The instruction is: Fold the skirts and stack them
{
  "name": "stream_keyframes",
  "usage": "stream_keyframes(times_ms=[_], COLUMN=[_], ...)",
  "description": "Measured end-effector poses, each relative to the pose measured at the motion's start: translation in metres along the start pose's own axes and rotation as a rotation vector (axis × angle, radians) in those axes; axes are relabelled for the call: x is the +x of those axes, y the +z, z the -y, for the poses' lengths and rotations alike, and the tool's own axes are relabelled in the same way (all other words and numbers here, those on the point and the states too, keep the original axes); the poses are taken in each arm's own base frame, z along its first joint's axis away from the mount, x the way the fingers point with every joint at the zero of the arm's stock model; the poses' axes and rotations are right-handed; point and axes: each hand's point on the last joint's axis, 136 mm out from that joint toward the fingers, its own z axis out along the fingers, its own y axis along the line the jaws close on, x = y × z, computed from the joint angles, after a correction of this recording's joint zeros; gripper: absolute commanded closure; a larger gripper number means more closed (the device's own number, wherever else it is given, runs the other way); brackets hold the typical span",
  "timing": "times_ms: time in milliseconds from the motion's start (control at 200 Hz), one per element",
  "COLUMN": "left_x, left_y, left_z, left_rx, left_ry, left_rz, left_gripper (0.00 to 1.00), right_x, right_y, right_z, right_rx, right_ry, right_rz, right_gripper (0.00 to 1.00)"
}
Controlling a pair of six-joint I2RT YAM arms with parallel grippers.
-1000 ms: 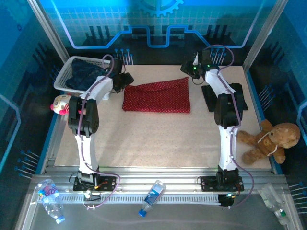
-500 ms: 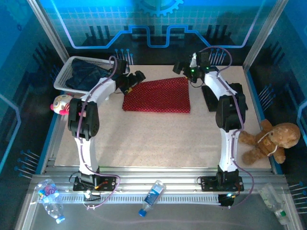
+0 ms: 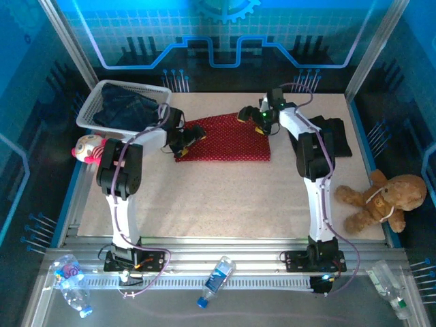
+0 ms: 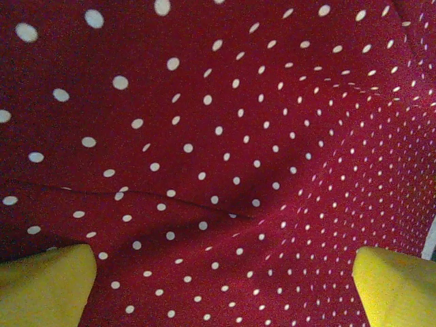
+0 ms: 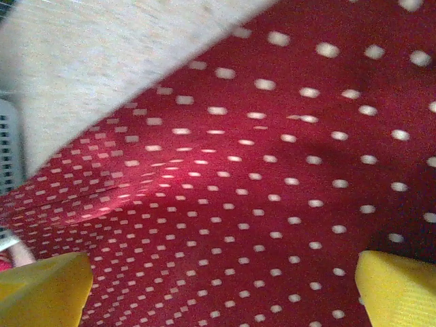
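Flat on table, red skirt (image 3: 228, 138), white polka dots, folded rectangle

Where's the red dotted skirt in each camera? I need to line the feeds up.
Top external: the red skirt lies flat at the far middle of the table, with the left pincer over its left end and the right pincer over its far right corner.
Left wrist: its cloth spreads above the yellow fingertips.
Right wrist: it sits centre and lower right, with bare table upper left.
Shared landmark: the white dots on red.
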Motion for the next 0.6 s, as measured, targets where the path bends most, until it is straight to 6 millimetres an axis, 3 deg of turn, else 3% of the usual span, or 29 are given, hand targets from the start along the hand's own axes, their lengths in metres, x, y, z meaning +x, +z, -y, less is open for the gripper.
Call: stream_keyframes(times_ms=[145,255,465,600], left_x=[0.013,0.011,-0.039,-0.071], left_y=[-0.011,-0.022,-0.048,-0.04], left_z=[-0.002,0.014,0.085,0.109], left_rx=[0.007,0.047,0.188,0.237], left_ry=[-0.005,0.007,0.058,0.038], left_rz=[-0.029,-0.028,0.095,0.166], left_gripper=[0.01,0.01,0.01,0.01], right_x=[0.0,0.006,0.007,0.001], right_y=[-0.01,-0.015,-0.017,-0.011], right_z=[0.004,-0.001,-0.041,-0.083], right_rx=[0.012,-0.01,-0.107,-0.202], right_ry=[0.0,0.004,-0.03,-0.055], right_rz=[-0.014,-0.036,-0.032,-0.003], right_gripper=[0.0,0.0,0.0,0.0])
